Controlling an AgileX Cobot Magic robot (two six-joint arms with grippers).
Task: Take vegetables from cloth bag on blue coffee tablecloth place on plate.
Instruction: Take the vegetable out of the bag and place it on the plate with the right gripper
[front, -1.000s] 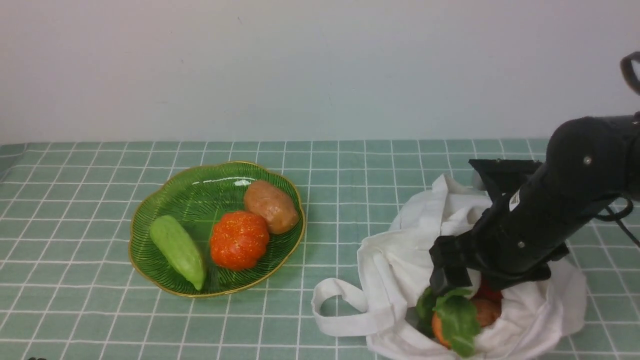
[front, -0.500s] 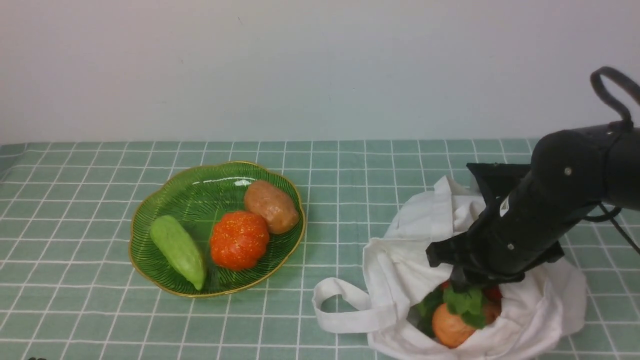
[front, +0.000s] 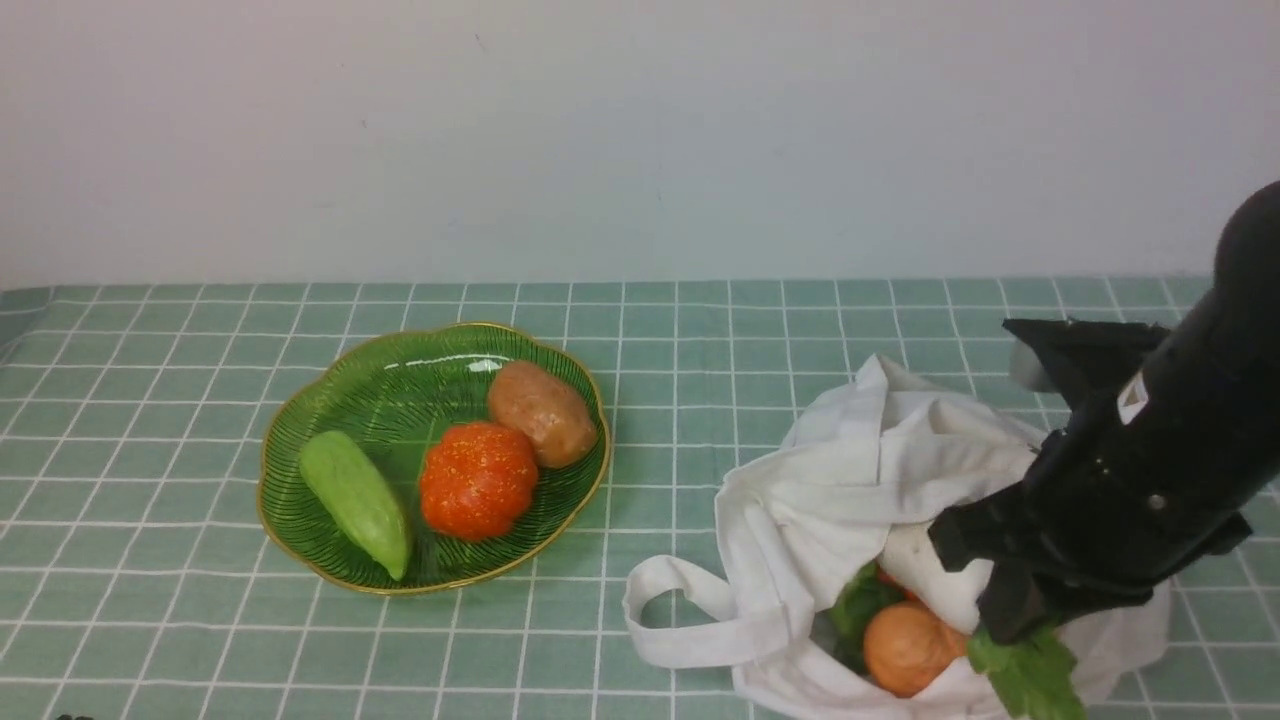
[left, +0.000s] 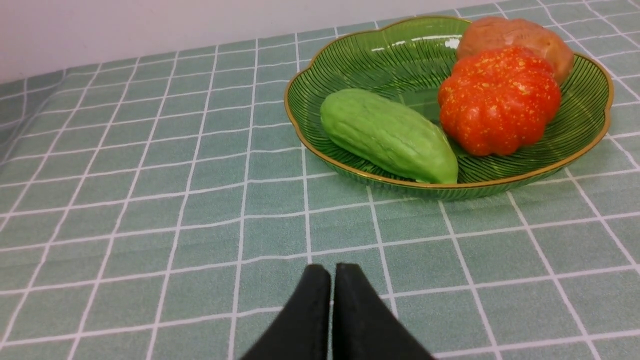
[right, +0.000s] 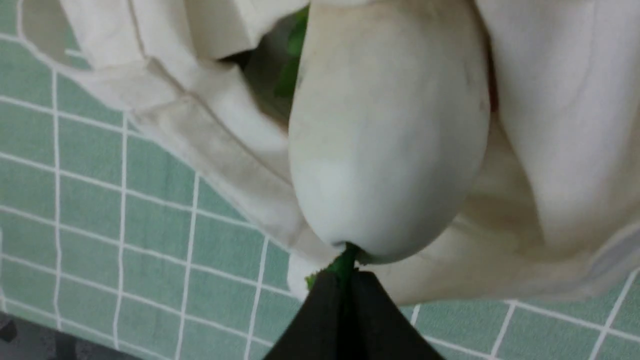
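Note:
My right gripper (front: 1010, 610) is shut on the green leaf stalk of the white radish (front: 935, 585) and holds it partly out of the white cloth bag (front: 850, 480). The radish's leaves (front: 1030, 675) hang below the jaws. In the right wrist view the radish (right: 390, 140) fills the frame, its stalk pinched at the gripper (right: 347, 275), the bag (right: 560, 125) around it. The green plate (front: 330, 410) lies to the left on the tablecloth (front: 700, 330). My left gripper (left: 332, 272) is shut and empty, near the plate (left: 350, 65).
The plate holds a pale green gourd (front: 355, 500), an orange pumpkin (front: 478, 478) and a brown potato (front: 540, 412). An orange vegetable (front: 905, 645) and green leaves (front: 860, 605) lie in the bag's mouth. A bag strap (front: 680, 620) loops on the cloth in front.
My right arm has pulled back to the right and lifted, drawing the white radish by its leaves out of the bag mouth. The bag's fabric shifted. The left gripper and plate did not move.

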